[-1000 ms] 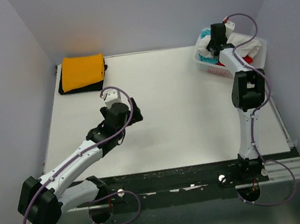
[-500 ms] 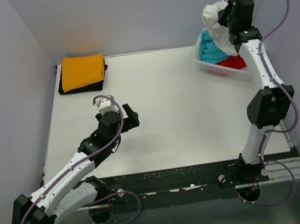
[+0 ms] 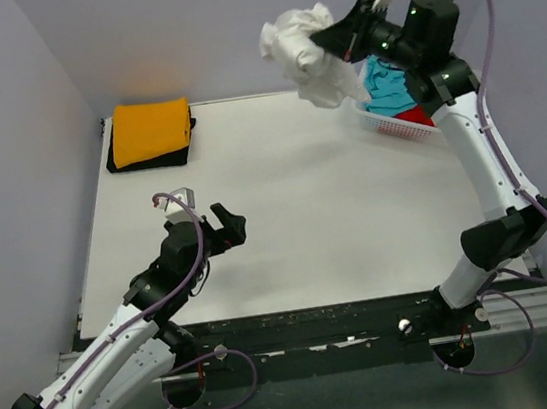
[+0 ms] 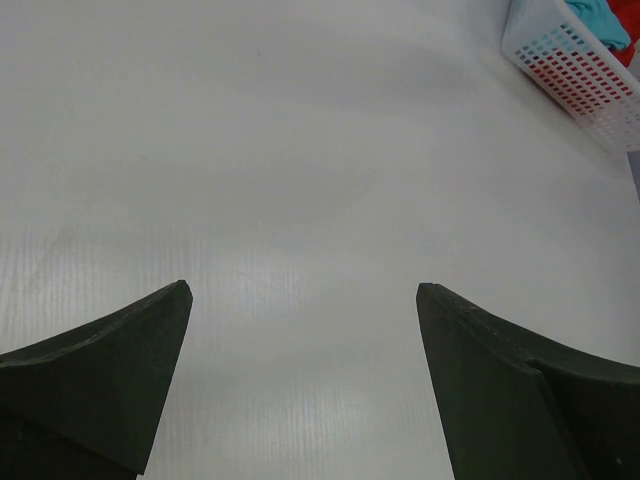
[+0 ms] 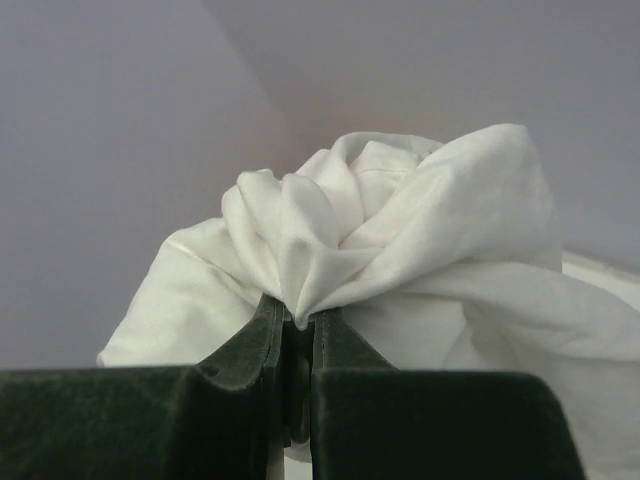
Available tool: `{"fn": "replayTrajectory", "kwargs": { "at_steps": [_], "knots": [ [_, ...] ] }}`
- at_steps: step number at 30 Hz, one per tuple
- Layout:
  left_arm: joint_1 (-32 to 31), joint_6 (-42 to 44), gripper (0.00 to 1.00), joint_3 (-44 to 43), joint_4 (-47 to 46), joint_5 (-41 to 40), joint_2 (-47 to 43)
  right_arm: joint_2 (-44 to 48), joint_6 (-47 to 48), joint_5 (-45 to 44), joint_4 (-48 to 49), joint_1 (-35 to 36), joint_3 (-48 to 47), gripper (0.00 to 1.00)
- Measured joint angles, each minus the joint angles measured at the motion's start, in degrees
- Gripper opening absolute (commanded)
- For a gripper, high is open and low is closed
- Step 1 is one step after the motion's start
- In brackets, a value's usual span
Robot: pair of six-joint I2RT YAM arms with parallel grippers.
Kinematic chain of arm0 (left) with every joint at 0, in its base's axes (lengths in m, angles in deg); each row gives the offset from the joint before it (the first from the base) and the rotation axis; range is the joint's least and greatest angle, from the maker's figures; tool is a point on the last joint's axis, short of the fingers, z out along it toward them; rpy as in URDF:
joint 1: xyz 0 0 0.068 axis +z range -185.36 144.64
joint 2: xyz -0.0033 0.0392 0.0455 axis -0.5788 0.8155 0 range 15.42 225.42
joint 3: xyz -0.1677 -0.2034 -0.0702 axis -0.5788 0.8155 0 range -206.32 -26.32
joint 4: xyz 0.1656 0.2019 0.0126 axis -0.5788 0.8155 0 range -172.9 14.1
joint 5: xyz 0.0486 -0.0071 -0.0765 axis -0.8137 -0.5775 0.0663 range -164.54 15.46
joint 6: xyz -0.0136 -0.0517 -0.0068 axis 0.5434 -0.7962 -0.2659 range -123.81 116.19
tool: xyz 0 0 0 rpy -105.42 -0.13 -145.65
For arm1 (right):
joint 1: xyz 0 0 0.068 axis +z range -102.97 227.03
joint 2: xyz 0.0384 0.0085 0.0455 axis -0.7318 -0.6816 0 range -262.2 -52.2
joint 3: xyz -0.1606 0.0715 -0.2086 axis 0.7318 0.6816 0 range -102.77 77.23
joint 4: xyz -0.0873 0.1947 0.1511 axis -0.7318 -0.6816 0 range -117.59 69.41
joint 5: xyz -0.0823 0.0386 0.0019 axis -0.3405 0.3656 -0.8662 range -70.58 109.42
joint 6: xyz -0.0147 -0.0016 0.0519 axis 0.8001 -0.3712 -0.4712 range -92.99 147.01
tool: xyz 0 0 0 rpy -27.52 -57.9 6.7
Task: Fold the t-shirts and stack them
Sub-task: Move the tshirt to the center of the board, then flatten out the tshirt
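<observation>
My right gripper is shut on the white t-shirt and holds it bunched high in the air, left of the white basket. In the right wrist view the white cloth is pinched between the fingers. The turquoise t-shirt and red t-shirt lie in the basket. The orange-yellow t-shirt lies folded on the black t-shirt at the far left. My left gripper is open and empty above the table.
The basket's lattice wall shows at the top right of the left wrist view. Grey walls close in the table on the left, back and right.
My right gripper has lifted the white t-shirt out of the basket and swung it up and to the left. My left arm has drawn back toward the near edge.
</observation>
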Motion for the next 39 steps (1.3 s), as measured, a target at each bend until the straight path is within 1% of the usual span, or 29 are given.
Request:
{"fn": "replayTrajectory", "kwargs": {
  "at_steps": [2,4,8,9,11,12,15,18,20,23,26,27,29,31,33,35,39],
  "knots": [
    [0.0,-0.2,0.99,0.2,1.3,0.0,-1.3,0.9,0.7,0.6,-1.6,4.2,3.7,0.03],
    [0.0,-0.5,0.99,0.4,2.4,0.1,-2.5,2.6,1.0,0.4,-2.3,7.5,10.1,0.03],
    [0.0,-1.1,0.98,1.3,3.8,0.2,-4.0,6.0,-0.2,-6.4,-3.5,12.3,25.3,0.15],
    [0.0,-1.2,0.99,1.5,4.3,0.4,-4.1,6.1,-0.7,-8.7,-3.8,13.4,28.5,0.20],
    [0.0,-1.2,0.98,1.7,5.0,0.8,-4.1,5.0,-1.9,-13.4,-5.0,16.2,33.2,0.48],
    [0.0,-1.3,0.99,1.8,5.0,1.0,-4.1,3.9,-2.5,-16.9,-5.6,17.9,34.7,0.66],
    [0.0,-1.3,0.99,2.4,5.1,2.1,-4.0,-1.0,-3.7,-25.2,-6.3,22.8,35.4,1.00],
    [0.0,-1.3,0.99,2.9,5.2,3.0,-3.8,-4.8,-2.6,-28.1,-6.1,25.9,35.2,1.00],
    [0.0,-1.1,0.99,3.0,5.1,3.9,-3.3,-5.0,-1.9,-29.6,-5.3,26.6,35.7,1.00],
    [0.0,-1.0,0.99,3.0,4.3,5.3,-1.4,-0.3,-1.3,-34.1,-1.5,26.6,40.0,1.00],
    [0.4,-0.7,0.98,3.7,1.0,7.7,1.2,7.7,-1.0,-40.9,0.5,26.2,45.9,1.00],
    [0.8,-0.6,0.98,4.0,-0.3,10.0,2.5,10.8,-1.1,-43.8,0.9,25.9,48.0,1.00],
    [2.4,-0.7,0.99,4.3,-2.9,12.1,6.2,13.0,-1.6,-45.9,1.2,24.5,49.5,1.00],
    [4.4,-0.8,0.98,4.5,-5.9,15.5,10.1,13.7,-2.5,-46.3,1.5,21.7,51.1,1.00],
    [6.0,-0.9,0.93,5.5,-9.5,18.5,14.4,12.7,-3.5,-45.7,1.9,18.2,52.8,1.00],
    [7.0,-0.9,0.89,6.4,-12.1,20.7,18.0,10.6,-4.6,-44.9,1.9,15.3,53.9,1.00],
    [8.4,-1.0,0.81,6.7,-17.0,24.3,25.1,5.0,-6.5,-43.2,3.2,13.7,53.8,1.00]
  ]
}}
